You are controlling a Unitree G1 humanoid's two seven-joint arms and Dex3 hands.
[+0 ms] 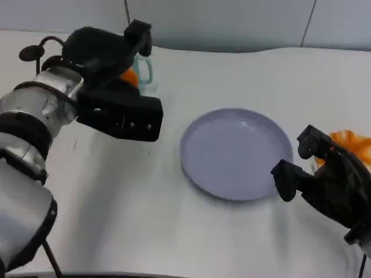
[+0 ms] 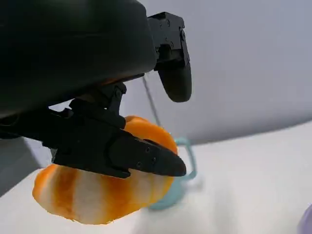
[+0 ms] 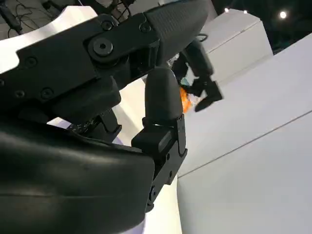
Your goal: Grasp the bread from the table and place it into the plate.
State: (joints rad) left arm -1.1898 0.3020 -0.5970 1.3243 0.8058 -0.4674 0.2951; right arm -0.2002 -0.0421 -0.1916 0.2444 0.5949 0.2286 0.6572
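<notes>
got my left hand (image 1: 113, 87) wrapped around the bread (image 2: 105, 190) up off the table, right hand (image 1: 330, 179) empty, fingers apart beside the plate (image 1: 235, 153)

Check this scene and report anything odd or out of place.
Nothing looks spilled or damaged. The left hand holds the bread above the table, the plate lies flat, and a second orange-and-white item lies beyond the right hand.

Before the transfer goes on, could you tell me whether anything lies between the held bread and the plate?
Nothing visible does. The left hand holds the bread raised above the table, and bare tabletop separates it from the plate.
</notes>
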